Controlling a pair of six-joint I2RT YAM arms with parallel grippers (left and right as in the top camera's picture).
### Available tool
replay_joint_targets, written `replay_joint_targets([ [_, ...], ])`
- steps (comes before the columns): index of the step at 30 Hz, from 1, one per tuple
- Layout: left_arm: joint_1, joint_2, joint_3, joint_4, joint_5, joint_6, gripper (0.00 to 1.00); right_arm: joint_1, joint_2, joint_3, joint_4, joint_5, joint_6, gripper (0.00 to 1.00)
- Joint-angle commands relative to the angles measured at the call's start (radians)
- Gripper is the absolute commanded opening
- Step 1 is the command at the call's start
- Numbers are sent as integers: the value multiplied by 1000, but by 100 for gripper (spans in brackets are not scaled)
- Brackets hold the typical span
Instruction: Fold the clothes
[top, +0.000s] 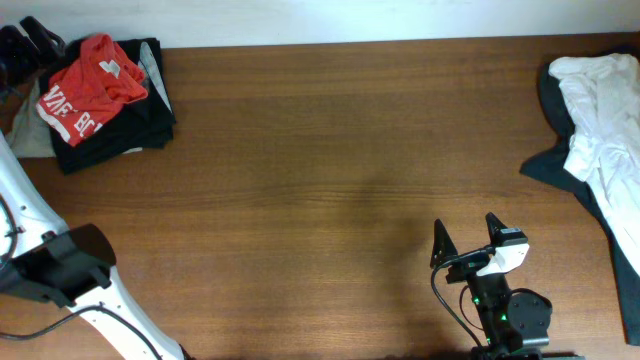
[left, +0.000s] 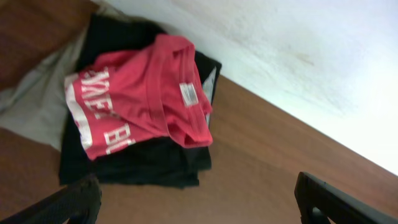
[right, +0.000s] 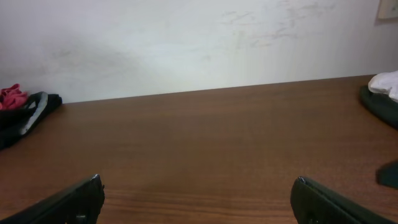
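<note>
sitting crumpled atop a black stack (top: 120, 135) in the far left corner of the table (top: 300, 150), the red t-shirt (top: 95, 80) looks unfinished. the left gripper (left: 196, 193) hangs near it, fingers spread wide, empty. the right gripper (top: 468, 238), likewise spread and empty, sits at the near edge, probably because the crumpled white and navy heap (top: 600, 100) at the right edge comes next.

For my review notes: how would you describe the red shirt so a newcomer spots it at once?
In the far left corner of the wooden table sits a stack of black clothes. The red T-shirt lies crumpled on top. It is the only red item, with white lettering and a small white neck label.
</note>
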Motion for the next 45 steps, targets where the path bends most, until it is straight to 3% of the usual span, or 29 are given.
replay_joint_targets([
  [1, -51, -224, -127, 2, 11, 2, 99, 8, -9, -5, -7, -2, 5, 99],
  [4, -166, -499, -452, 2, 12, 2, 99, 8, -9, -5, -7, -2, 5, 99],
  [11, -457, -890, -1051, 2, 12, 2, 99, 8, -9, -5, -7, -2, 5, 99],
  [16, -485, -1180, -1477, 10, 4, 2, 99, 8, -9, -5, -7, -2, 5, 99],
  [17, -483, -1257, -1574, 25, -60, 2, 99, 8, -9, -5, -7, -2, 5, 99],
  [20, -483, -1472, -1810, 209, -182, 2, 99, 8, -9, -5, -7, -2, 5, 99],
  [25, -485, -1748, -2186, 688, -192, 2, 99, 8, -9, -5, -7, -2, 5, 99],
  [30, -486, -1948, -2445, 1017, -187, 2, 99, 8, -9, -5, -7, -2, 5, 99],
  [39, -486, -2159, -2684, 1397, -251, 59, 99, 8, -9, -5, -7, -2, 5, 99],
  [43, -480, -2229, -2709, 1368, -356, 59, 99, 8, -9, -5, -7, -2, 5, 99],
  [45, -467, -2229, -2709, 1280, -382, 59, 99, 8, -9, -5, -7, -2, 5, 98],
])
